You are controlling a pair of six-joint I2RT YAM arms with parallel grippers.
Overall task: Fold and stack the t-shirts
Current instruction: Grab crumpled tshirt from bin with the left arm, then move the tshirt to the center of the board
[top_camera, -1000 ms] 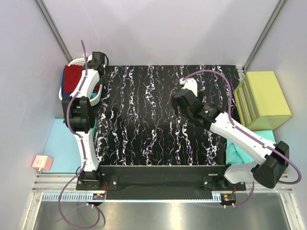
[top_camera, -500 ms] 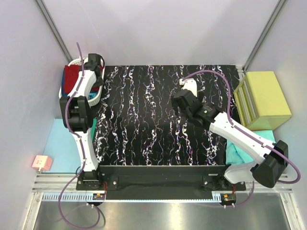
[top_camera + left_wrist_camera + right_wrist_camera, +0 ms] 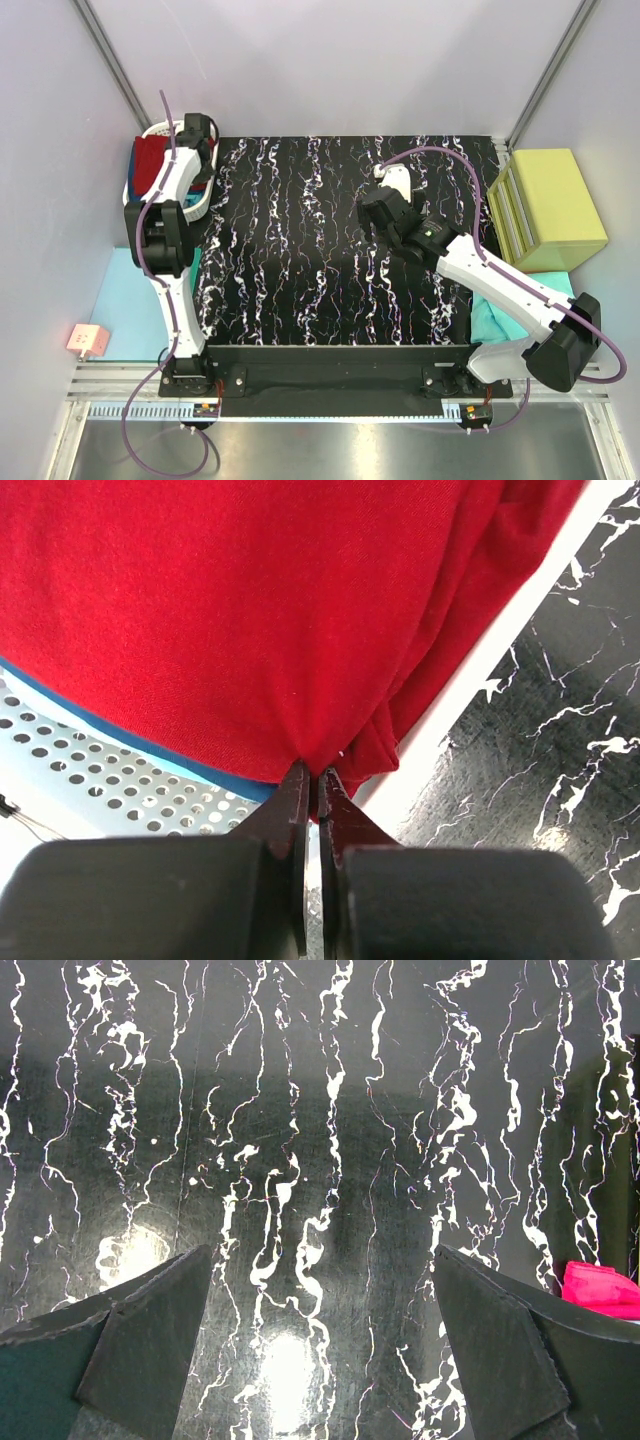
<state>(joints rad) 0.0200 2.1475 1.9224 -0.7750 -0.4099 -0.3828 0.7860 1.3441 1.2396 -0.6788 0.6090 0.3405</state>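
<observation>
The left hand (image 3: 312,780) is pinching the dark red t-shirt (image 3: 250,610), tightly closed on a fold. The smooth cloth is lying in the white basket (image 3: 90,770) at the far left corner of the table (image 3: 300,1110). The right hand (image 3: 320,1260) is hanging wide open, empty.

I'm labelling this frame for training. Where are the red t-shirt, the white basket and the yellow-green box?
red t-shirt (image 3: 250,610): left wrist view, middle of its cloth.
white basket (image 3: 90,765): left wrist view, perforated surface.
yellow-green box (image 3: 555,200): top external view, top face.
</observation>
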